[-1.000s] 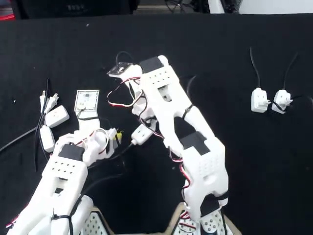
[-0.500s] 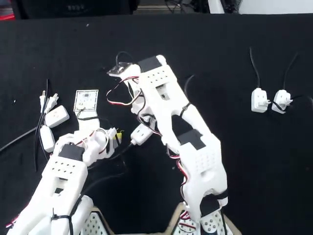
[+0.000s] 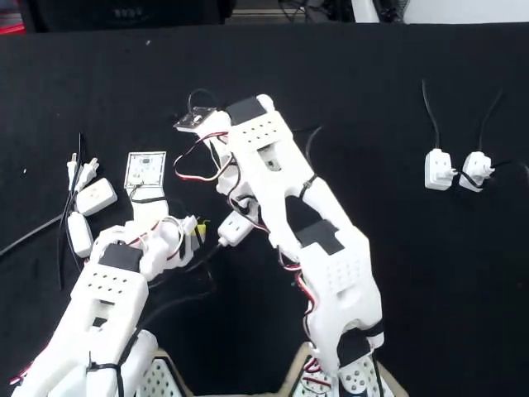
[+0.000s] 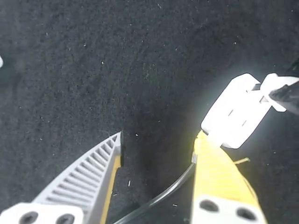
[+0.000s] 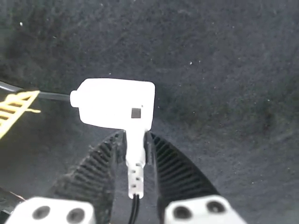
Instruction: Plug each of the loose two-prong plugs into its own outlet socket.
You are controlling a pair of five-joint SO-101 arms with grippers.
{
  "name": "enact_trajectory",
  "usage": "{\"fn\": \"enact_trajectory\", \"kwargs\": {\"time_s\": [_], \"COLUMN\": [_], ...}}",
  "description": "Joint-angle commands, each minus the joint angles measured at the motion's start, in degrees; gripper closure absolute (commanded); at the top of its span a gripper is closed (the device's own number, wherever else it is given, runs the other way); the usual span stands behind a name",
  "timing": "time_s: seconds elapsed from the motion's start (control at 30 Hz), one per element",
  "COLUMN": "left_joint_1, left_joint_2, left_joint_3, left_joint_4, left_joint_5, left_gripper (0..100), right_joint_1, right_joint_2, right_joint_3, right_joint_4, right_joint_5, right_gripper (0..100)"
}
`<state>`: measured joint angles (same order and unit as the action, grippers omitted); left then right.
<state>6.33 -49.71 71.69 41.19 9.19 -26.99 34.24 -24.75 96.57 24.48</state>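
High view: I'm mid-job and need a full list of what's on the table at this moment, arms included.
Table: one, black cloth.
Middle socket: one, white, table centre, between the two end effectors.
Plug: one, white, black cord, against that socket.
Left blocks: two, white, oblong, far left, black cords beside them.
Small plugs: seemingly two, white, just behind the left blocks.
Right units: two, white, far right, side by side, each with a black cord.
Arms: two, white, near edge.
Left end effector: open, yellow finger at the socket.
Right end effector: shut on the plug.
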Motion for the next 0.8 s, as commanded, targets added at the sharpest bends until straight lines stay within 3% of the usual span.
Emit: {"fn": "enact_trajectory", "kwargs": {"time_s": [0.0,0.3,0.77], "left_joint_1": [-0.6,-0.6,-0.6], "left_joint_2": [-1.5,-1.5,-1.5], "left_joint_3": [-1.3,-1.3,-1.3], "left_joint_4": [-0.6,-0.7,-0.7], "left_joint_5": [2.3,2.4,2.3], "left_gripper": [75,75,75], "right_joint_1": [-2.3,-1.8,3.0], "right_joint_2": [0.8,1.8,-9.8], "right_joint_3": [-0.8,-1.2,-0.7], "right_joint_4": [-3.0,-2.9,0.9], "right_joint_5": [0.5,0.4,0.1], "right_gripper": [98.8,98.8,98.8]}}
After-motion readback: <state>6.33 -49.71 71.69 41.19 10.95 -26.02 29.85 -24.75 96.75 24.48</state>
